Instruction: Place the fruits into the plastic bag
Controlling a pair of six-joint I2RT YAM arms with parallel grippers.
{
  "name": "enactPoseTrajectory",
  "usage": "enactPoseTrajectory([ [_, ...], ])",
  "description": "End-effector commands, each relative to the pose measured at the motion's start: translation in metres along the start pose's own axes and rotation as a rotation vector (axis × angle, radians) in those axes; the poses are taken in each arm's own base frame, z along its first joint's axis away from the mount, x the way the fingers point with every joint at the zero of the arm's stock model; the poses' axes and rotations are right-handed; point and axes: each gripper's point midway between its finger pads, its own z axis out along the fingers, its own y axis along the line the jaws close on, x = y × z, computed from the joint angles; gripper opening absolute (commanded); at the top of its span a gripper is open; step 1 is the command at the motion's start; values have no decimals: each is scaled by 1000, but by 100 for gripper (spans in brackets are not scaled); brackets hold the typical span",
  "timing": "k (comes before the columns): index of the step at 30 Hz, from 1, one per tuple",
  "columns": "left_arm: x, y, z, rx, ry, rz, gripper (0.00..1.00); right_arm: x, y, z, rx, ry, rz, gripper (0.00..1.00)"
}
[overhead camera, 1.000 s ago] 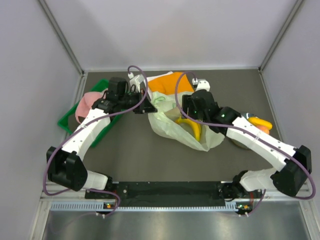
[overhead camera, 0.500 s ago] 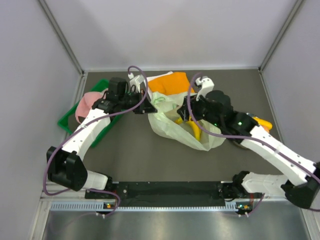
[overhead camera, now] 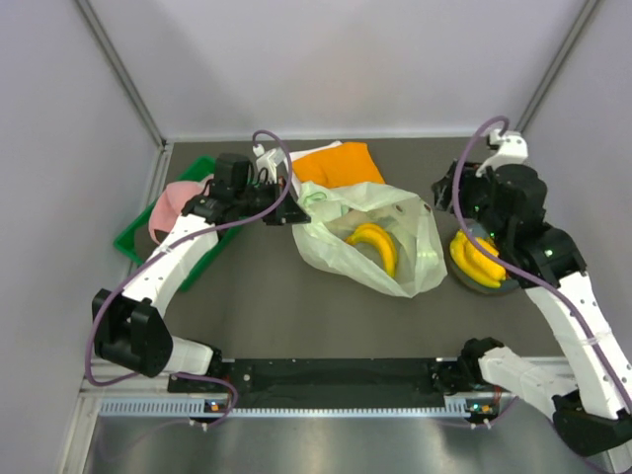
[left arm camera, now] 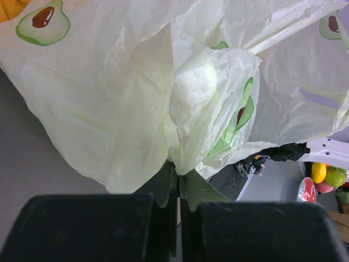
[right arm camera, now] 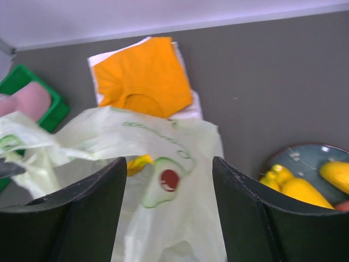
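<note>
The pale green plastic bag (overhead camera: 380, 242) printed with avocado halves lies mid-table, its mouth held up on the left. One bunch of yellow bananas (overhead camera: 375, 244) lies inside it and shows through the bag in the right wrist view (right arm camera: 137, 163). A second bunch of bananas (overhead camera: 476, 259) sits on the blue-grey plate (overhead camera: 491, 285) at the right, also in the right wrist view (right arm camera: 297, 188). My left gripper (overhead camera: 293, 210) is shut on the bag's edge (left arm camera: 207, 109). My right gripper (overhead camera: 456, 202) is open and empty, raised between the bag and the plate.
An orange cloth (overhead camera: 333, 164) lies behind the bag, also in the right wrist view (right arm camera: 143, 76). A green tray (overhead camera: 136, 237) with a pink object (overhead camera: 173, 202) stands at the left. Grey walls enclose the table on three sides.
My right gripper has pulled up and to the right out of the bag, leaving a banana bunch inside. The plate with the second bunch has come into view. The left arm has not moved.
</note>
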Motion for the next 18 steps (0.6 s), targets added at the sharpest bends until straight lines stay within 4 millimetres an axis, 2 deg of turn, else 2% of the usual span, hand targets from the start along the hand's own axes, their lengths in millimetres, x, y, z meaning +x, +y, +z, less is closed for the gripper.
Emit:
enactPoseTrajectory([
  [1, -8, -5, -1, 29, -29, 36, 0, -10, -55, -15, 149, -16, 41, 64],
  [4, -8, -6, -2, 27, -31, 40, 0, 10, -88, -11, 238, 32, 72, 63],
  [5, -8, -4, -1, 23, -30, 39, 0, 20, -110, -12, 301, 45, 103, 63],
  [6, -9, -5, -2, 23, -35, 42, 0, 24, -119, -12, 323, 46, 118, 62],
  [7, -9, -5, -2, 23, -34, 42, 0, 40, -127, -10, 342, 80, 126, 62],
  [8, -8, -5, -2, 22, -33, 40, 0, 45, -144, -13, 399, 82, 144, 62],
  [10, -8, -4, -1, 22, -29, 37, 0, 68, -161, -15, 478, 150, 115, 62],
  [16, -6, -2, 2, 28, -18, 23, 0, 126, -191, -22, 607, 365, 33, 60],
  [18, -5, -4, 2, 35, -15, 21, 0, 137, -197, -25, 633, 407, 11, 60],
])
